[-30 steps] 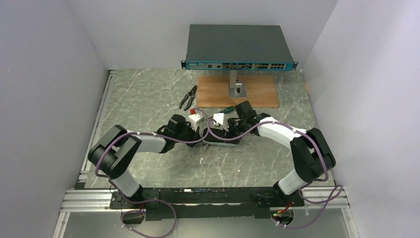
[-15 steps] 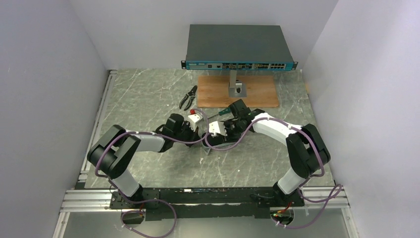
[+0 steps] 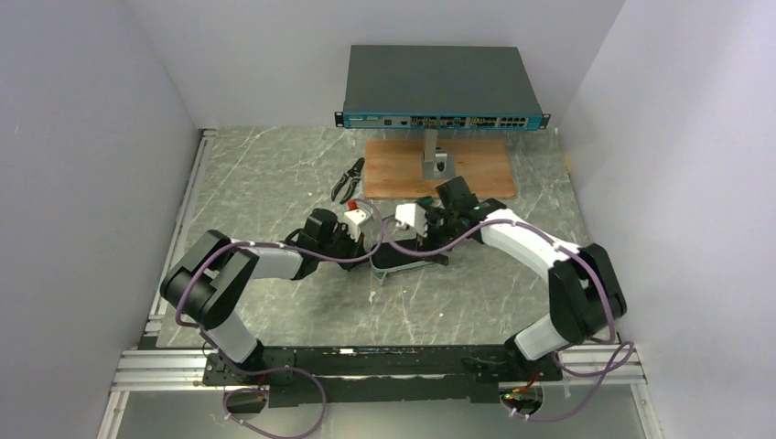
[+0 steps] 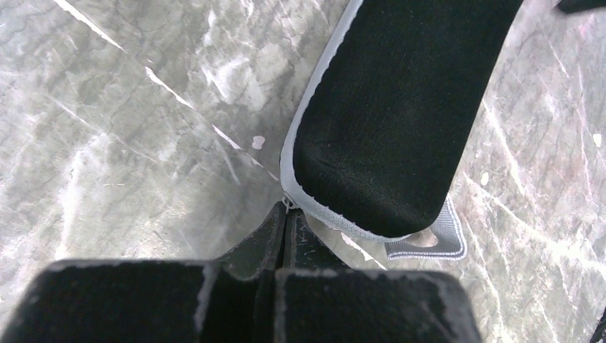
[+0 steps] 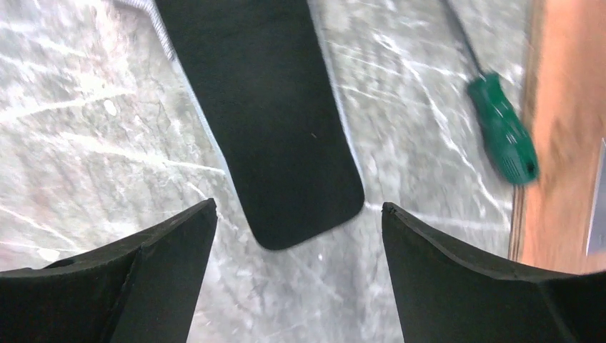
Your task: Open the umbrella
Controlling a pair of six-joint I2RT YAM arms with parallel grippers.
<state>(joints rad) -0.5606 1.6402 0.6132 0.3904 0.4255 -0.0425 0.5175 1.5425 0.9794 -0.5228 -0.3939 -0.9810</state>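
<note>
Status: umbrella [image 4: 386, 121] is still compacted, a black oblong with pale edging lying flat on the marble table [image 3: 274, 183], mid-table between my two wrists. So I'm at the get-a-hold step. Nothing is unfolded yet.

Left gripper [image 4: 286, 214]: jaws pressed fully together, tips right at the corner of the pale edging, next to the grey loop strap [image 4: 429, 243]. Can't tell whether they pinch the edging or a small pull there, or only touch it.

Right gripper [image 5: 298, 209]: jaws wide apart, nothing in them, hovering at the opposite rounded end of the oblong. That end sits in the gap ahead of the fingers.

Next, my read: the right comes down and closes across that end to pin it, while the left works the strap end. Needs a square approach, since the body is flat and low and the fingers will likely scrape marble.

Around:
- Green-handled screwdriver [image 5: 504, 132] just behind the right gripper, closest snag.
- Wooden board [image 5: 564, 107] beyond it.
- Pliers [image 3: 348, 180] further back on the left, apart.
- Network switch [image 3: 439, 82] on its stand overhangs the back, and I expect it could foul an opened canopy.
</note>
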